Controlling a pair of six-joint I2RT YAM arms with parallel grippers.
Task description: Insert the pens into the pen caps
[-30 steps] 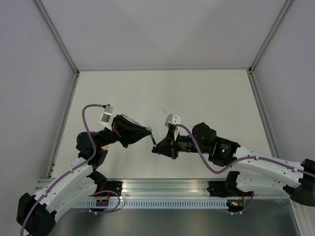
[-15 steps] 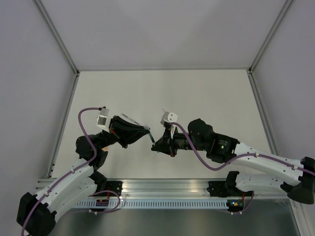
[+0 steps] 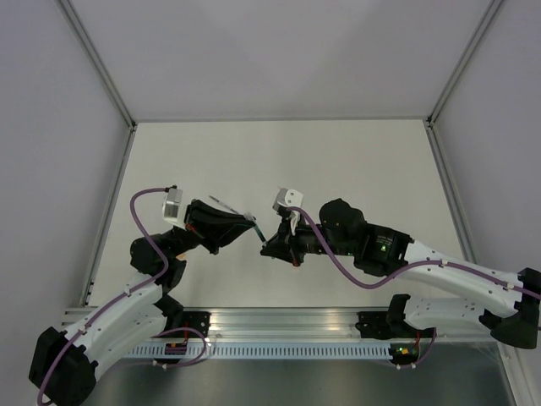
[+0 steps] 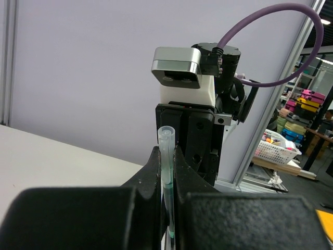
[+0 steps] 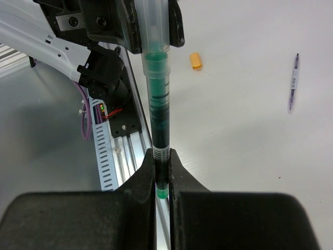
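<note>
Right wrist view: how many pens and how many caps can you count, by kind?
Pens: 2, the green pen in the right end effector and a thin pen lying loose.
Caps: 2, the translucent cap in the left end effector and an orange cap lying loose.
Total: 4.

A matte white tabletop [image 3: 338,161] sits inside pale grey panel walls [image 3: 279,51]; beyond, a white plastic mesh basket [image 4: 285,152] holds colourful items
</note>
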